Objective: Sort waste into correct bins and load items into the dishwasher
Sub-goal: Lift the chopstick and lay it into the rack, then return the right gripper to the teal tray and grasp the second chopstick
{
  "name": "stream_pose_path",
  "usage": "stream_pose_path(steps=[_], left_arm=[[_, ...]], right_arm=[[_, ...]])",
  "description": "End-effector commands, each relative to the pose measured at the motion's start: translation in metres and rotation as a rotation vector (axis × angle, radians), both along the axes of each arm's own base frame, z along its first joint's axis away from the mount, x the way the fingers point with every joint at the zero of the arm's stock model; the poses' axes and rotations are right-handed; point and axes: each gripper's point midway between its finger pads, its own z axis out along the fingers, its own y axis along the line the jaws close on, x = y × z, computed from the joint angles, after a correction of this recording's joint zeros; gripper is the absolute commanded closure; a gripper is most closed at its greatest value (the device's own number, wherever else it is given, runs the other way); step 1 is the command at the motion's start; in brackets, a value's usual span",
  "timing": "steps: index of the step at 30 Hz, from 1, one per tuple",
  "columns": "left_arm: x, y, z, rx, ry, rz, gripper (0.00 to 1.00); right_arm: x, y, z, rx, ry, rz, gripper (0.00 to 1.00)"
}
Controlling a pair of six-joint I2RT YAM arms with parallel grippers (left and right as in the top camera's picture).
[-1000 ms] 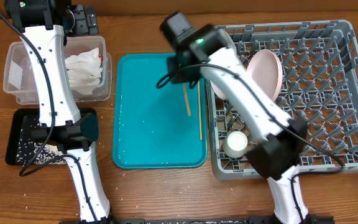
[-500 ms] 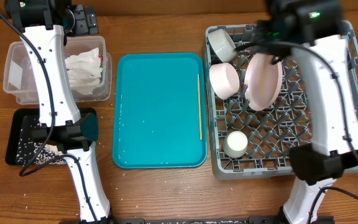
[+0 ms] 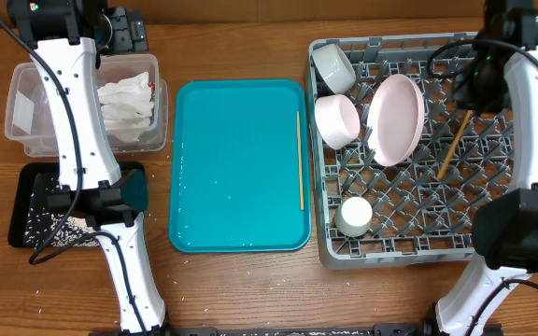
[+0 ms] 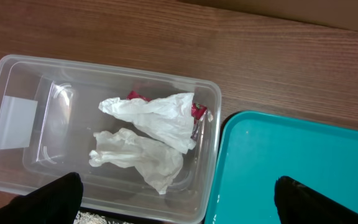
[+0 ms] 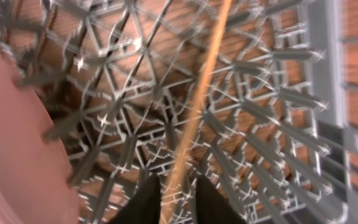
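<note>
**One chopstick being released over the rack, and it may slip through the lattice**

The right fingers (image 5: 143,205) are letting go of a chopstick (image 3: 452,147), tilted over the right part of the dish rack (image 3: 390,257), near the standing plate (image 3: 396,119). Let go here, the thin stick may drop through the open grid or knock the plate. The second chopstick (image 3: 300,161) lies at the right rim of the teal tray (image 3: 236,168), close beside the rack wall, so room is narrow there. The left fingers (image 4: 48,199) are spread, empty, above the clear tub (image 4: 17,155) with napkins (image 4: 160,118).
</note>
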Motion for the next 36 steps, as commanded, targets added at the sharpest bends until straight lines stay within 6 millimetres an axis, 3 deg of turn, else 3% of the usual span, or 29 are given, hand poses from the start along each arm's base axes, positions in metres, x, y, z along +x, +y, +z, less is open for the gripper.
stream_pose_path(steps=[1,7,14,19,25,27,30,36], left_arm=[[-0.003,-0.006,0.018,-0.003,-0.047,-0.012,0.00],[-0.003,-0.006,0.018,-0.003,-0.047,-0.012,0.00],[-0.003,-0.006,0.018,-0.003,-0.047,-0.012,0.00],[-0.003,-0.006,0.018,-0.003,-0.047,-0.012,0.00],[-0.003,-0.006,0.018,-0.003,-0.047,-0.012,0.00],[-0.003,-0.006,0.018,-0.003,-0.047,-0.012,0.00],[-0.003,-0.006,0.018,-0.003,-0.047,-0.012,0.00],[-0.003,-0.006,0.018,-0.003,-0.047,-0.012,0.00]], right_arm=[[-0.003,0.010,-0.019,0.035,0.038,0.070,0.73],[0.003,0.026,-0.014,0.125,-0.017,0.085,0.70],[0.006,0.058,0.033,0.240,-0.164,0.143,0.69],[0.006,0.107,0.065,0.282,-0.266,0.214,0.67],[0.007,0.204,0.074,0.310,-0.324,0.374,0.59],[0.008,0.248,0.065,0.274,-0.348,0.418,0.48],[0.005,0.282,0.043,0.281,-0.330,0.454,0.44],[-0.004,0.320,-0.032,0.281,-0.189,0.476,0.45]])
